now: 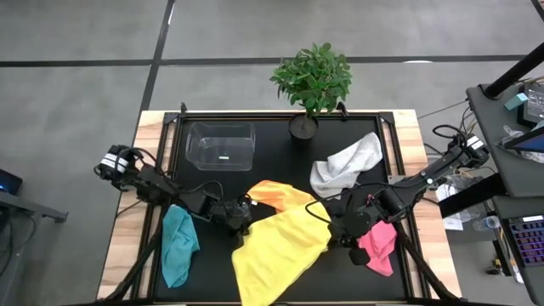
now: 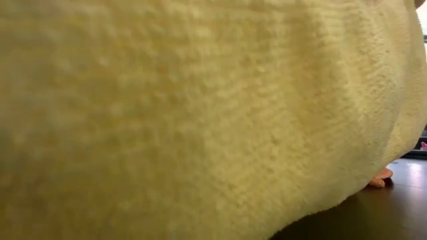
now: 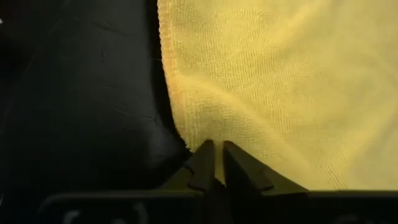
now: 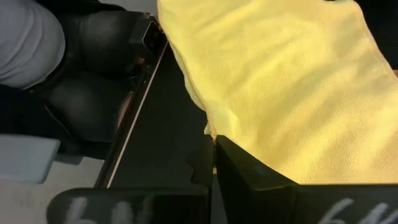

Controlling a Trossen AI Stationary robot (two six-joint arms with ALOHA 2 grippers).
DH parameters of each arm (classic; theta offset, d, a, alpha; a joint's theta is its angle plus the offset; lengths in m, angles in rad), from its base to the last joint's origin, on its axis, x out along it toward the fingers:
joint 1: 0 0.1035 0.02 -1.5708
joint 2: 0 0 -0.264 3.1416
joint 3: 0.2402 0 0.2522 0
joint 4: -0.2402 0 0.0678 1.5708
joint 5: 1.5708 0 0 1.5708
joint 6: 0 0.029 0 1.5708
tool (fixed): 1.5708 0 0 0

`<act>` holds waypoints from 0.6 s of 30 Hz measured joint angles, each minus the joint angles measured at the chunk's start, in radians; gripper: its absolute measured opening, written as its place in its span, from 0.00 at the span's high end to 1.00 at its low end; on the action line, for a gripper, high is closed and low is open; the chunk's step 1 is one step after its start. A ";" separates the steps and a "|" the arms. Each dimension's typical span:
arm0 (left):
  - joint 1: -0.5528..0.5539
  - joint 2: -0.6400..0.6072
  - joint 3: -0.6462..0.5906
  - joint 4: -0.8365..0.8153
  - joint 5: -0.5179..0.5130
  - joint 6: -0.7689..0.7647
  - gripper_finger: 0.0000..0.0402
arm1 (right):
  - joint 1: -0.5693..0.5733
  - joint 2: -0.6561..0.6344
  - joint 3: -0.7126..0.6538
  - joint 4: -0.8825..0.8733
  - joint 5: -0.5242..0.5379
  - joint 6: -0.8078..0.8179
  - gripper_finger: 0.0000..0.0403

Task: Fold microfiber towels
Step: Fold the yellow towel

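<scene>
- A black mat [image 1: 280,136] covers a wooden table [image 1: 123,246] standing on a grey floor [image 1: 76,51]; a desk with cables [image 1: 510,110] sits at 3 o'clock of the table.
- From above, the yellow towel [image 1: 276,251] lies spread at 6 o'clock of the mat, partly over the orange towel [image 1: 268,194] near the centre.
- The left gripper [image 1: 245,223] presses its fingers together on the yellow towel's 9 o'clock edge; the left wrist view shows the tips [image 3: 239,168] nearly touching, pinched on the towel's hem [image 3: 177,118].
- The right gripper [image 1: 333,236] is clamped on the same towel's 3 o'clock edge; the right wrist view shows the cloth's edge pinched at its fingertips [image 4: 249,180].
- The low view is almost filled by yellow cloth [image 2: 200,113], which blocks the room; only a strip of dark tabletop [image 2: 373,213] shows.
- The teal towel [image 1: 178,245] lies bunched at 8 o'clock, the pink towel [image 1: 380,246] at 4 o'clock beside the right gripper, the white-grey towel [image 1: 347,166] at 2 o'clock.
- A clear box [image 1: 221,146] sits at 11 o'clock, a potted plant [image 1: 313,81] at 12 o'clock.
</scene>
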 joint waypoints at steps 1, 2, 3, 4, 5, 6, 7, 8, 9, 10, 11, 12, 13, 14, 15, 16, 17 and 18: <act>0.000 -0.001 0.000 -0.002 0.000 0.000 0.99 | 0.000 0.000 0.000 0.000 0.001 0.000 0.98; 0.000 -0.005 -0.001 -0.004 0.000 0.000 0.99 | 0.000 0.000 0.000 0.001 0.003 -0.001 0.98; 0.000 -0.012 -0.002 -0.006 0.000 0.000 0.99 | 0.000 0.000 0.000 0.003 0.010 -0.006 0.98; 0.000 -0.023 -0.002 -0.021 -0.002 0.000 1.00 | 0.000 0.000 0.000 0.007 0.026 -0.015 0.98; 0.000 -0.039 0.001 -0.059 -0.007 -0.001 1.00 | 0.000 0.000 0.000 0.012 0.050 -0.024 0.98; 0.000 -0.058 0.005 -0.112 -0.015 -0.003 1.00 | 0.000 0.000 0.000 0.019 0.078 -0.030 0.98; 0.000 -0.080 0.011 -0.177 -0.026 -0.008 1.00 | -0.002 0.000 0.000 0.025 0.107 -0.039 0.98; -0.001 -0.105 0.018 -0.246 -0.042 -0.016 1.00 | -0.007 0.000 0.000 0.029 0.131 -0.052 0.98; 0.000 -0.137 0.025 -0.323 -0.065 -0.023 1.00 | -0.013 0.002 0.000 0.033 0.148 -0.059 0.98; 0.000 -0.170 0.035 -0.399 -0.089 -0.025 1.00 | -0.021 0.002 0.000 0.040 0.160 -0.064 0.98; 0.000 -0.204 0.043 -0.465 -0.111 -0.026 1.00 | -0.028 0.004 0.000 0.049 0.166 -0.074 0.98; 0.000 -0.241 0.052 -0.528 -0.131 -0.026 1.00 | -0.036 0.010 -0.001 0.065 0.169 -0.080 0.98; 0.000 -0.277 0.059 -0.583 -0.149 -0.026 1.00 | -0.044 0.018 -0.001 0.088 0.174 -0.089 0.98; 0.000 -0.313 0.065 -0.629 -0.165 -0.026 1.00 | -0.050 0.023 -0.001 0.105 0.176 -0.106 0.98; 0.001 -0.349 0.068 -0.660 -0.171 -0.025 1.00 | -0.055 0.032 -0.002 0.118 0.176 -0.119 0.98; 0.001 -0.380 0.069 -0.679 -0.175 -0.020 1.00 | -0.062 0.044 -0.002 0.139 0.178 -0.133 0.98; 0.001 -0.412 0.068 -0.689 -0.181 -0.009 1.00 | -0.069 0.056 -0.002 0.164 0.177 -0.150 0.98; 0.001 -0.439 0.061 -0.689 -0.187 0.001 1.00 | -0.073 0.069 -0.002 0.181 0.178 -0.164 0.98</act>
